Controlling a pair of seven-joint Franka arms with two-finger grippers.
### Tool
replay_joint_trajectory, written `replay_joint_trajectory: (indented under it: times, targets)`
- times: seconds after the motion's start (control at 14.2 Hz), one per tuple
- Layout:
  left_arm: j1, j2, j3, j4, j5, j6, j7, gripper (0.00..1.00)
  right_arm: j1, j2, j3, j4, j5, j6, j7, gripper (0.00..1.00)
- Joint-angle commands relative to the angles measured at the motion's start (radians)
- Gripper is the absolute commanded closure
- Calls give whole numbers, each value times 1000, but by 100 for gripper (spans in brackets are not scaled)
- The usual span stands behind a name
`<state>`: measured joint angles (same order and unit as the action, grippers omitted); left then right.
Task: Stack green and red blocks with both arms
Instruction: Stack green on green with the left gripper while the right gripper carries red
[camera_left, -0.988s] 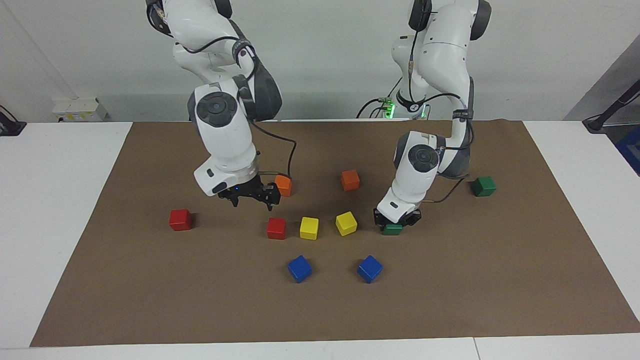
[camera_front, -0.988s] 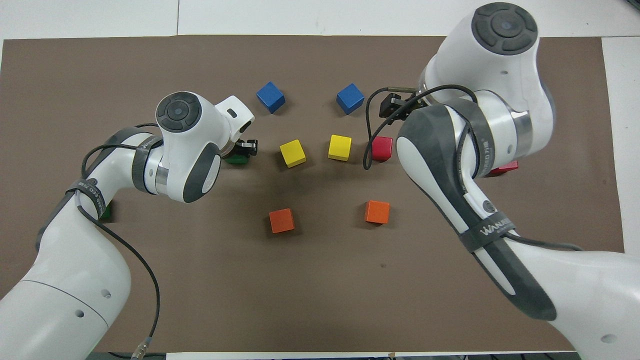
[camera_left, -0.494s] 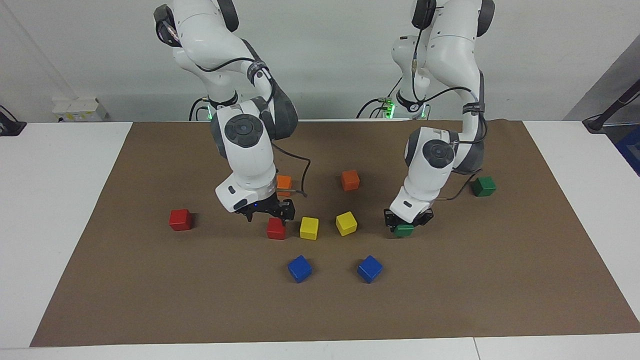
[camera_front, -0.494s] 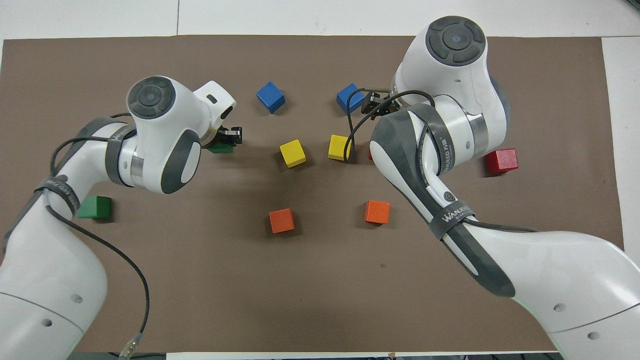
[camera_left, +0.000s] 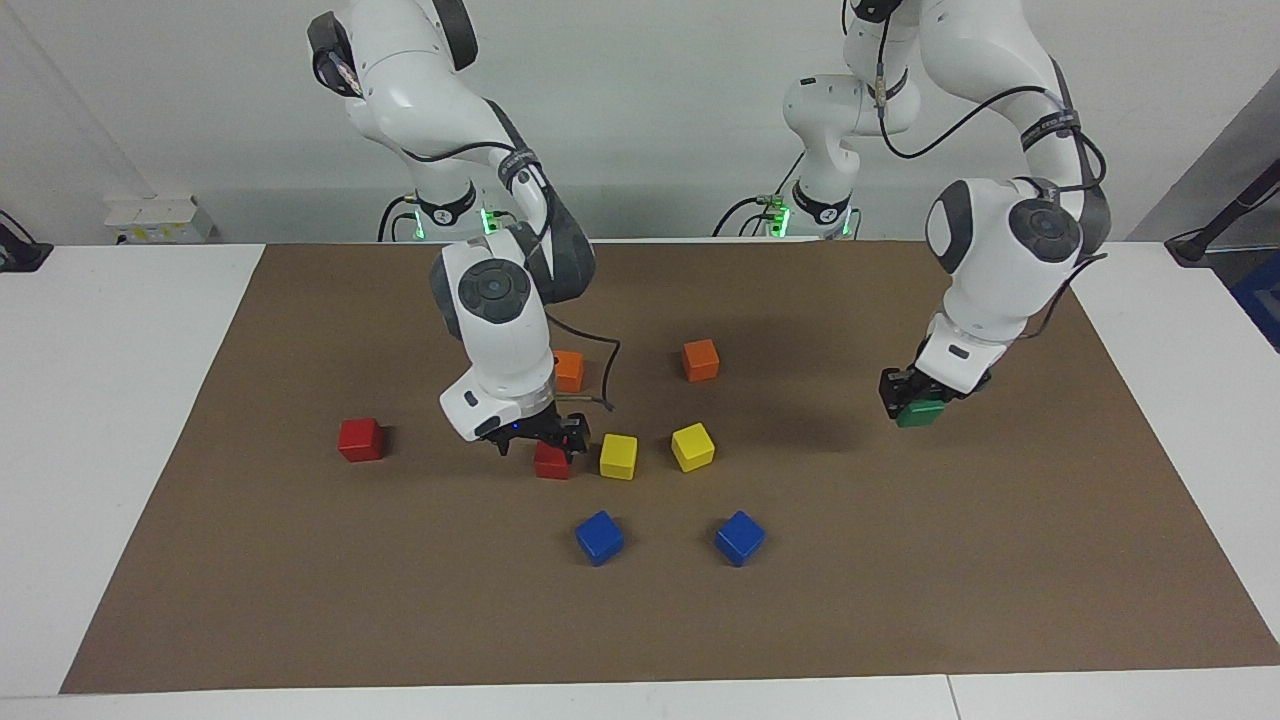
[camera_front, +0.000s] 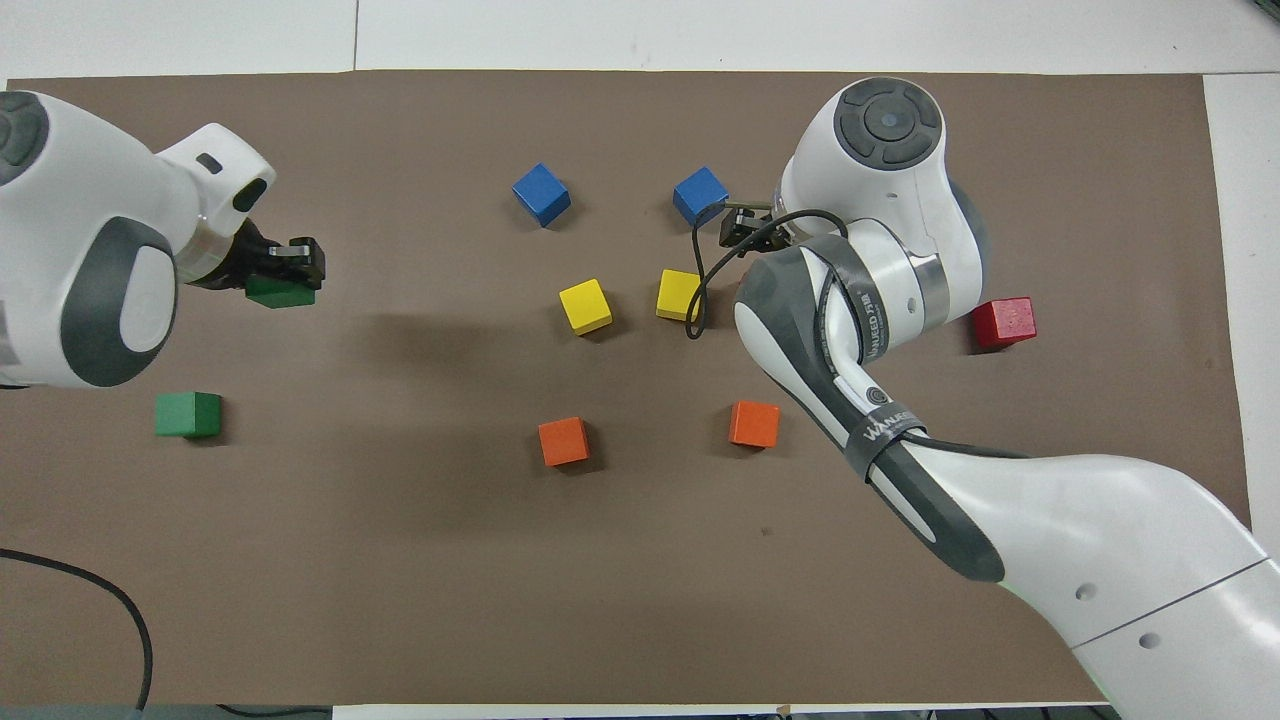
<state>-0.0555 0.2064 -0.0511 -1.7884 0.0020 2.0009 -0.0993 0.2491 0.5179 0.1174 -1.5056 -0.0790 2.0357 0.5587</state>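
My left gripper (camera_left: 914, 398) is shut on a dark green block (camera_left: 923, 413) and holds it in the air over the brown mat, toward the left arm's end of the table. The overhead view shows that held green block (camera_front: 280, 293) and the second green block (camera_front: 188, 414) lying on the mat closer to the robots; the left hand hides this one in the facing view. My right gripper (camera_left: 538, 441) is open and above a red block (camera_left: 552, 465) beside a yellow cube. A second red block (camera_left: 360, 439) lies alone toward the right arm's end.
On the brown mat (camera_left: 300, 600) lie two yellow cubes (camera_left: 618, 456) (camera_left: 693, 447), two blue cubes (camera_left: 599, 537) (camera_left: 740, 538) farther from the robots, and two orange cubes (camera_left: 568, 370) (camera_left: 700, 360) nearer to them. White table borders the mat.
The left gripper has lifted the green block off the mat and carried it toward the left arm's end. The right gripper has come down toward the red block but is still above it.
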Motion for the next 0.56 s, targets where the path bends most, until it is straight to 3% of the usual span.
replay_joint_trajectory:
  times: [0.0,0.49]
  targets:
    - [100,-80,-7,-100,-22,-5,142,100,-13,-51,7,-90,-16,40,-25,2]
    - [273,-137,-7,-230,-51,64,354,100,-10,-90,7,-237,-15,195,-25,1]
